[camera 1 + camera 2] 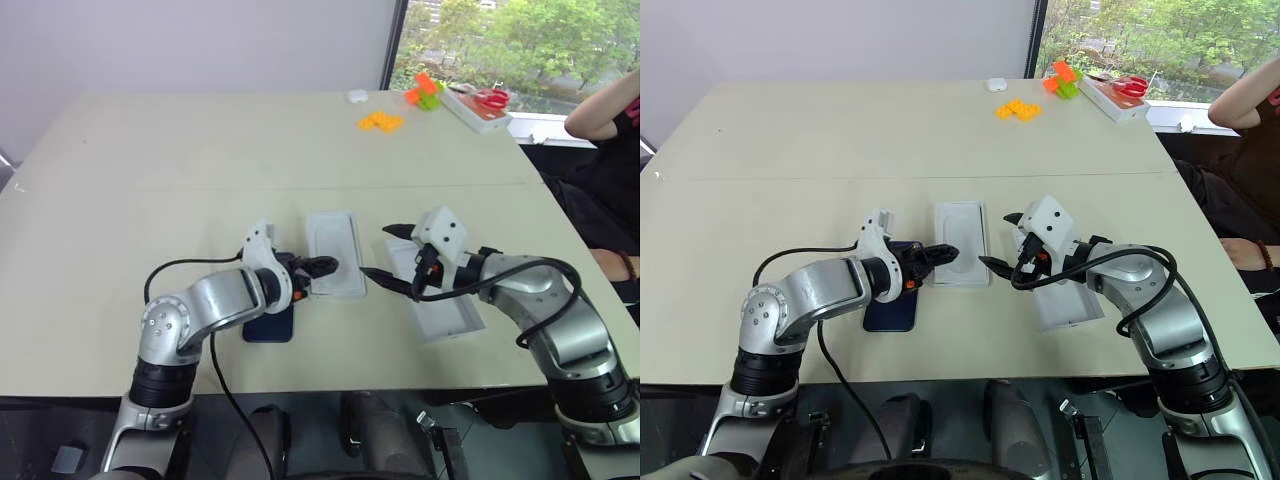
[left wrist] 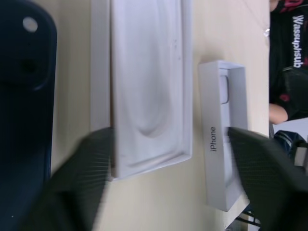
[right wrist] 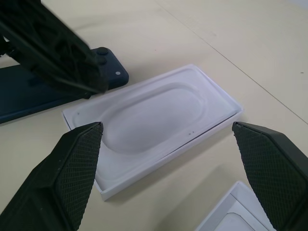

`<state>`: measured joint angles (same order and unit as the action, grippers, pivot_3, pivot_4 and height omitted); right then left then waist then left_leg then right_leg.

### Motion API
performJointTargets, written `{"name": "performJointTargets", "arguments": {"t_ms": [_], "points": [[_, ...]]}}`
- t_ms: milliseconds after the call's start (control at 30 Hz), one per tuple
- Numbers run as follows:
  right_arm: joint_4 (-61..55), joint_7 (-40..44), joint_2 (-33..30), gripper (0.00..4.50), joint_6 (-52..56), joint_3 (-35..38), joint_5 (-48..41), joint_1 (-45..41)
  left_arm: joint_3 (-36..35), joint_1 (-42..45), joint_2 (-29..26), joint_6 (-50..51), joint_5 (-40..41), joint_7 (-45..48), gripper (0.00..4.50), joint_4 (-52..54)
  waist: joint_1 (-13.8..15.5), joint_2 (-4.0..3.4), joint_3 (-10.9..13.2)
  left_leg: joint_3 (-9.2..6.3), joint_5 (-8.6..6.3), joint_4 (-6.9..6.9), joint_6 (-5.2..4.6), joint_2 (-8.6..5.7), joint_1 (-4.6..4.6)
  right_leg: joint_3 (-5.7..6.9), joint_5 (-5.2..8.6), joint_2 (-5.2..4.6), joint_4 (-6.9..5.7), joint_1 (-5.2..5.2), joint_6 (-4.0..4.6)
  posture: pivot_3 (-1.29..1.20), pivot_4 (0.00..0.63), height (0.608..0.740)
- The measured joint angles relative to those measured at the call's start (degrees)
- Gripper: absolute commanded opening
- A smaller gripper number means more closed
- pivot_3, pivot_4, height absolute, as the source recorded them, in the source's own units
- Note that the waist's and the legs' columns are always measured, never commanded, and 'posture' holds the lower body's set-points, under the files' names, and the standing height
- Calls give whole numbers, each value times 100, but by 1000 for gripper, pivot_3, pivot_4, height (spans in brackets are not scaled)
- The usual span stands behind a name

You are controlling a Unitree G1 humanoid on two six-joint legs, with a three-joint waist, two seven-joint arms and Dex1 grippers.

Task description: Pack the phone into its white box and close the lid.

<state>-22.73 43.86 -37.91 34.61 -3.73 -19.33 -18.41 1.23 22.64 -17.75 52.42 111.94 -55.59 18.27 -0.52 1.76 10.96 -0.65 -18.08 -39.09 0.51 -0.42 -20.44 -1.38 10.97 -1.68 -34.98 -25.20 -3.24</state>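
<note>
Lying flat: glossy navy phone (image 1: 890, 312) | white box (image 1: 961, 243), oval-recessed insert

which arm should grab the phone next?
Left, probably. The left gripper is open and the phone lies on the table right under that arm. The right gripper, also open, sits past the white insert, near the lid.

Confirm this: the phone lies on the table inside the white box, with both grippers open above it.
Not quite. The phone lies flat on the table beside the white box, not inside it; the box holds a white insert. The left wrist view shows phone and box side by side. The left gripper and right gripper are open, as stated.
</note>
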Motion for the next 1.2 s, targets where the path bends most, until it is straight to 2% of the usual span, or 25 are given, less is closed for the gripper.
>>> {"name": "performJointTargets", "arguments": {"t_ms": [167,267,300,367,467,533,633,700,800,933,1200], "points": [[10,0,6,4500,0,-2,-2,-15,-91,0,-600,77,5,531,3951,322,-11,-1,2,1,0,4,0,3,1,0,1,1,2,-1,-1,0,150,740],[77,-38,38,4500,115,-19,-3,-120,-355,-43,-1661,264,-49,1074,3951,453,-43,0,12,6,0,7,0,12,0,-1,2,12,1,-12,-1,0,150,740],[111,-70,46,4500,156,-26,4,-180,-492,-66,-2267,407,-299,1352,3951,497,-57,-2,19,9,0,9,1,14,-3,0,2,18,0,-18,-1,0,150,740],[193,-138,72,4500,191,-30,36,-259,-746,-119,-2898,503,-982,1870,3951,603,-42,-19,29,16,0,16,1,13,-1,1,4,17,1,-19,0,0,150,740],[384,-274,265,3667,330,-114,63,-506,-894,-786,-3307,-66,-2893,3097,4016,1197,-33,-30,36,26,1,28,6,14,-11,0,3,10,25,-21,1,0,150,740],[449,-337,342,2695,456,-197,68,-625,-908,-1450,-3490,-620,-4062,4040,4016,1402,-48,-31,36,28,7,54,15,17,-14,-1,-4,6,51,-23,10,0,150,740],[537,-420,456,1193,666,-397,128,-803,-925,-2581,-3750,-1341,-5306,5580,4016,1497,-48,-33,37,36,19,108,36,18,-20,-2,-13,-2,85,-39,27,0,150,740],[595,-454,577,134,811,-595,174,-961,-949,-3183,-3746,-1748,-5790,6522,4016,1545,-34,-29,35,34,20,107,35,22,-98,2,-13,0,85,-113,26,0,150,740],[807,-665,929,56,1118,-901,288,-1276,-1073,-3808,-3696,-2197,-6287,7564,4016,1561,-29,-30,36,35,22,104,38,22,-136,3,-17,-3,81,-151,25,0,150,740],[1131,-1043,1219,56,1447,-1206,602,-1671,-1306,-4093,-3627,-2522,-6657,8361,4016,1566,-28,-31,36,33,22,94,37,22,-145,6,-20,-8,80,-154,30,0,150,740],[1756,-1221,1467,56,1850,-1622,1011,-2047,-1467,-4208,-3394,-2559,-7016,8988,4016,1654,-52,-30,36,32,20,88,32,25,-140,10,-35,-2,75,-150,8,0,150,740]]}}
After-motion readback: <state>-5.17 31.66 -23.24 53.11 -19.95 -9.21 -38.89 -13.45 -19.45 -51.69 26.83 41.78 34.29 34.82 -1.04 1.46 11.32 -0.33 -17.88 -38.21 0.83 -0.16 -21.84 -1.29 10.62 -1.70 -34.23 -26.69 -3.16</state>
